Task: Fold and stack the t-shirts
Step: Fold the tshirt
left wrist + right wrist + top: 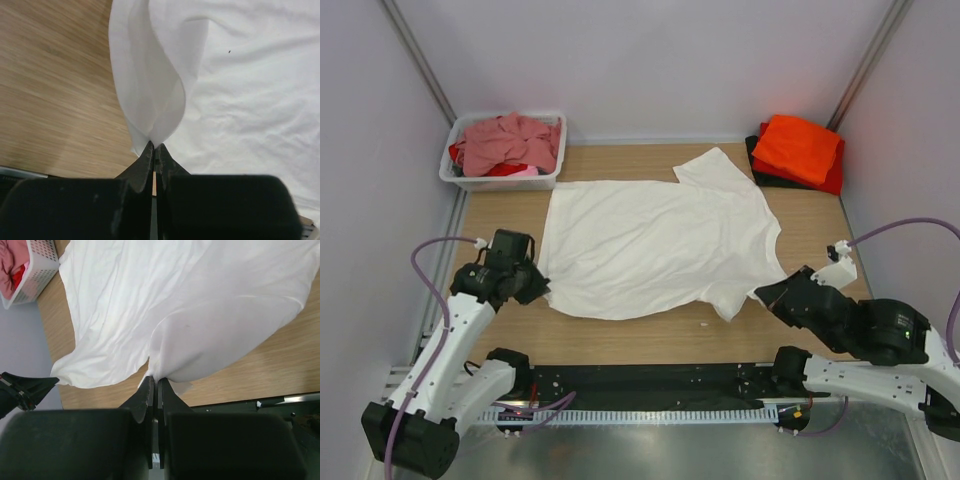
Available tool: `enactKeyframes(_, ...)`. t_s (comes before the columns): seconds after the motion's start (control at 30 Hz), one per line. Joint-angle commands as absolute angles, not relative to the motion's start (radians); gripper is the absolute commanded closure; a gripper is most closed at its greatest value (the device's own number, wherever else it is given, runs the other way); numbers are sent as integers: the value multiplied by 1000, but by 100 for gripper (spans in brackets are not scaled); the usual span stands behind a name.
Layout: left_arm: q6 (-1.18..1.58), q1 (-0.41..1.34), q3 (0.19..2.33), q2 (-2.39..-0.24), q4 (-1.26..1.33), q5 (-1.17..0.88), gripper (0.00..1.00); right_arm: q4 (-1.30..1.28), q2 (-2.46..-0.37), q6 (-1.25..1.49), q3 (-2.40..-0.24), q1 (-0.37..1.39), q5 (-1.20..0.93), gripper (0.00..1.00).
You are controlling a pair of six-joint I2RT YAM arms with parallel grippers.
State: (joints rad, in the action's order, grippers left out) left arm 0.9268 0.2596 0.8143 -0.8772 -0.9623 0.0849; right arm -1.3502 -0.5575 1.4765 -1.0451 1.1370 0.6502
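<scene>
Wrist cams are showing L jaws & R jaws each clamping an edge of the white tee (pixel 655 240); top cam is showing it lying spread across the counter (pixel 620 340).

No txt, labels, brands, nos. or signs legible in any view. White t-shirt (pixel 655 245) is plain, no print. Tub (pixel 500 181) and worktop (pixel 620 340) carry no readable marks.
</scene>
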Motion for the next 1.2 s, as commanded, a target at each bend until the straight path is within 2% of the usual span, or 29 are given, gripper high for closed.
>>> enactKeyframes(0.0,885,259,844,-882,-1020,64,100,-1508,-591,1471,-1078,1143,749,98)
enactKeyframes(0.2,790,250,910,-1017,-1003,52,100,-1467,-685,1358,-1098,1143,770,92)
enactKeyframes(0.27,764,250,937,-1081,-1017,52,100,-1433,-753,1258,-1129,1143,759,93)
enactKeyframes(0.33,758,250,966,-1107,-1029,61,100,-1431,-863,1230,-1169,1141,768,99)
enactKeyframes(0.4,756,250,971,-1112,-1022,55,100,-1347,-917,1106,-1167,1132,750,99)
enactKeyframes(0.5,756,250,965,-1106,-1017,45,100,-1289,-1008,955,-1166,1059,679,99)
enactKeyframes(0.6,747,250,959,-1100,-1029,37,100,-1079,-1040,734,-1092,793,451,99)
enactKeyframes(0.67,739,249,956,-1092,-1040,31,100,-1054,-1026,690,-1055,711,404,99)
enactKeyframes(0.87,718,250,936,-1058,-1049,29,100,-1112,-914,675,-1084,574,446,99)
enactKeyframes(1.0,693,244,972,-1133,-1034,15,100,-1128,-978,634,-1135,545,497,99)
enactKeyframes(1.17,637,172,1055,-1279,-1003,-37,100,-1049,-1089,506,-1221,456,440,99)
